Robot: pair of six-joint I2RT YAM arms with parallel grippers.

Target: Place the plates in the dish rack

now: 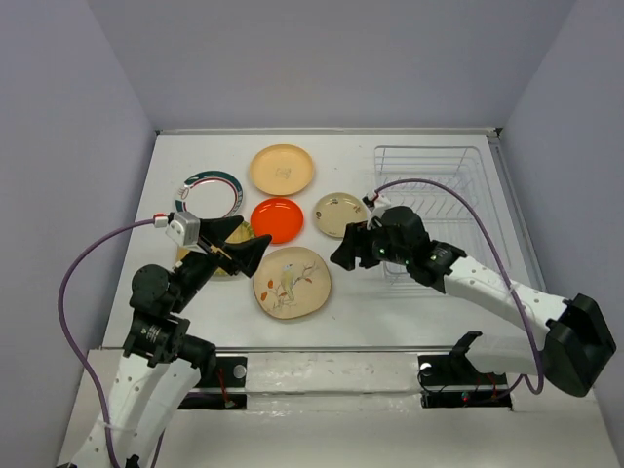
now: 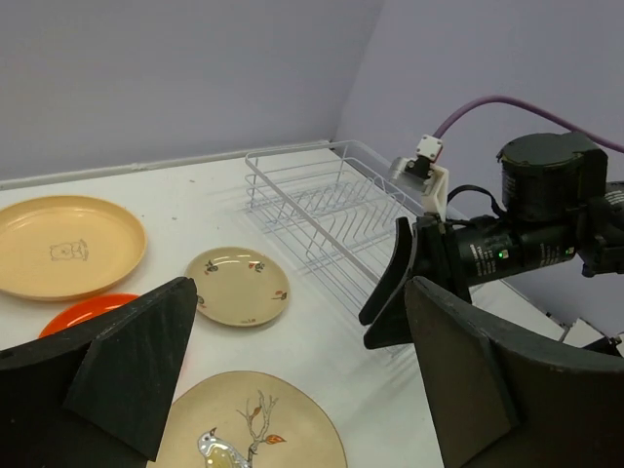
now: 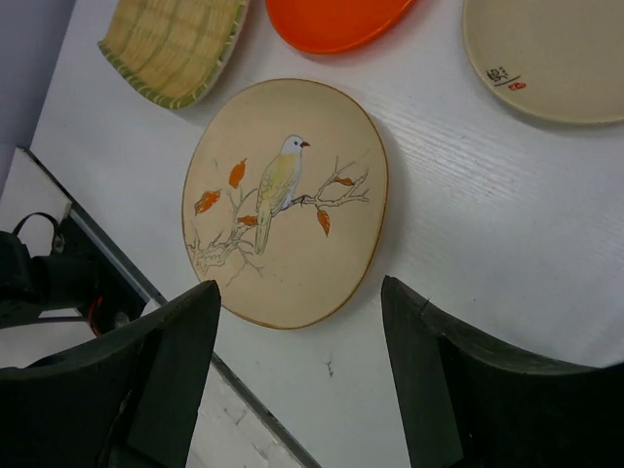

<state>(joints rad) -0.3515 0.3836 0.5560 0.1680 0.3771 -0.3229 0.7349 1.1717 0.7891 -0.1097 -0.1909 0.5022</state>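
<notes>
My right hand (image 3: 299, 292) hangs over the bird plate (image 3: 283, 200) with its fingers spread wide and nothing in them. My left hand (image 2: 297, 292), just to the left of it, is open even wider and empty.

The worry is the plate itself. It lies flat on the counter (image 1: 390, 312), so a finger has little rim to catch, and a glancing push would likely slide it toward the near edge, which is close. Its glaze looks smooth, so a pinch on the rim alone could slip as the plate tilts. My two hands also face each other closely over it and could knock together.

The plate is a large cream round with a thin brown rim, painted with a bird on a branch and orange leaves. It sits nearest me, in the middle, well left of the dish rack (image 1: 429, 180), which stands empty at the far right. The orange-red plate (image 1: 277, 219) lies just beyond it.
</notes>
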